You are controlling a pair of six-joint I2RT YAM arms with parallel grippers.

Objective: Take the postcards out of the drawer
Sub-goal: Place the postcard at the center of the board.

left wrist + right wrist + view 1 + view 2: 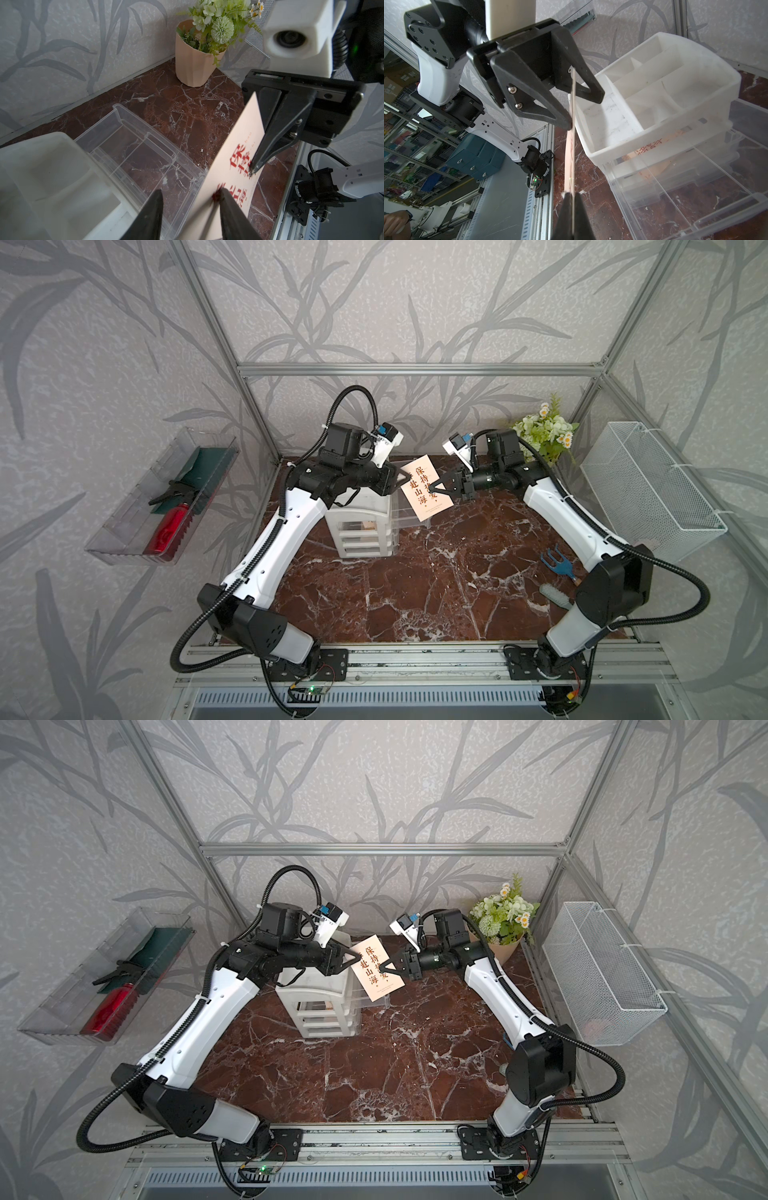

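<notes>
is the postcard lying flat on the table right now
No, the postcard is up in the air and tilted, pinched by the right end effector above the table.

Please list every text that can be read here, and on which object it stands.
"保持", "赴山海": large characters on the postcard held by the right gripper; its jaws hide the rest.
Small line at that postcard's lower edge: too small to read.
Red characters on another postcard inside the drawer unit: blurred.

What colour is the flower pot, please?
Pale peach; the flower pot shows best in the left wrist view.
</notes>
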